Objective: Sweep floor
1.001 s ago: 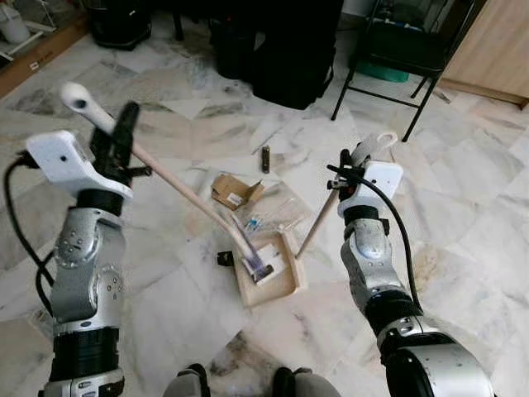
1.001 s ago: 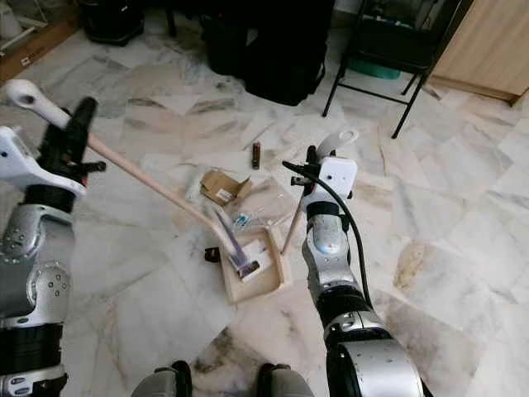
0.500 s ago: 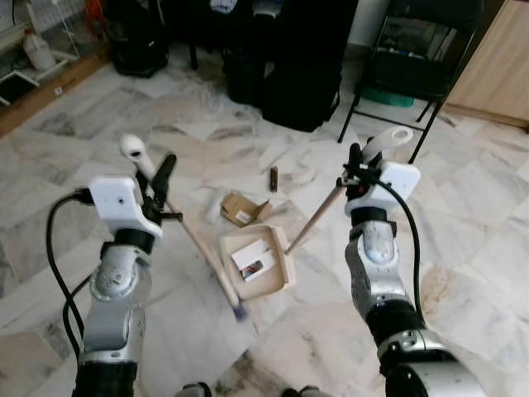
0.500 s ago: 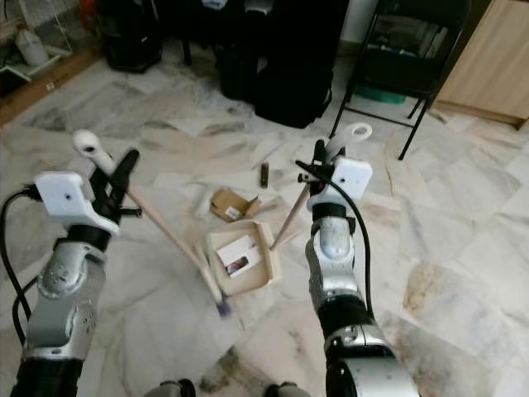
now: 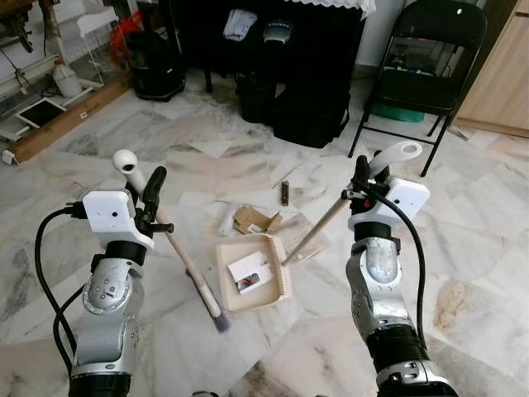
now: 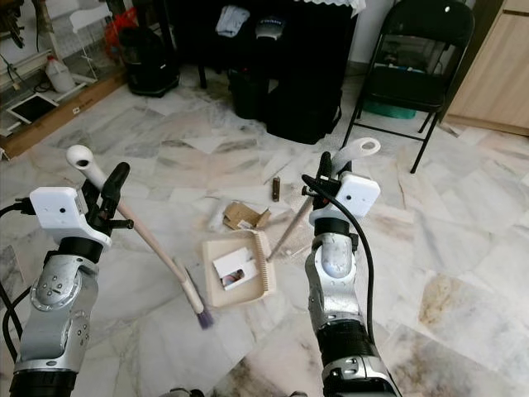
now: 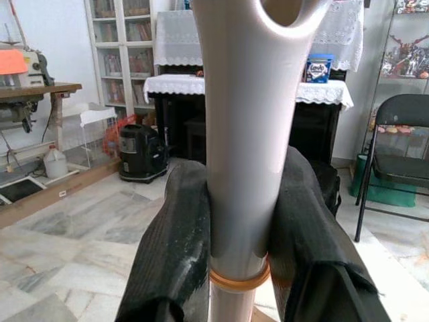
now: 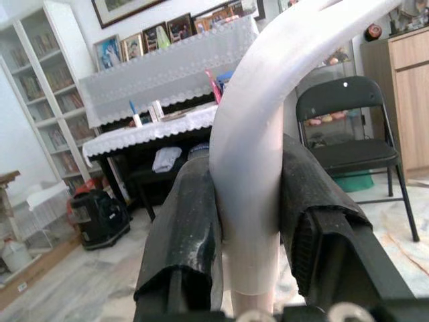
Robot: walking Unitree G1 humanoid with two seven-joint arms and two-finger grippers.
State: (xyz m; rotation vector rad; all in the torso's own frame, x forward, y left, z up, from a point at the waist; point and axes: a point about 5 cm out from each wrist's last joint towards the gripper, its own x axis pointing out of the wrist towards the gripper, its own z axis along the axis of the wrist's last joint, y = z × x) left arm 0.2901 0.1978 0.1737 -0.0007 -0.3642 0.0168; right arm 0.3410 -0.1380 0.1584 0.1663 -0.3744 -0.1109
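Observation:
My left gripper [image 5: 149,190] is shut on the white top grip of a wooden-handled broom [image 5: 183,260]. The broom slants down to its bristled head [image 5: 216,317] on the marble floor, left of the dustpan. My right gripper [image 5: 362,175] is shut on the white grip of the dustpan's long handle [image 5: 318,231]. The beige dustpan [image 5: 273,294] lies flat between my arms and holds a white card and a small dark scrap [image 5: 245,285]. A torn cardboard piece [image 5: 252,220], a white wrapper [image 5: 226,222] and a small brown bottle [image 5: 285,192] lie on the floor just beyond the pan.
A black folding chair [image 5: 417,78] stands at the far right beside a wooden cabinet [image 5: 500,74]. Black bags [image 5: 310,116] and a dark table line the far wall. A black bin [image 5: 155,62] and a low shelf stand at the far left.
The camera has tilted up and the scene shifted. The broom head has come out of the dustpan and now rests on the floor to its left. The dustpan has been moved slightly nearer the cardboard.

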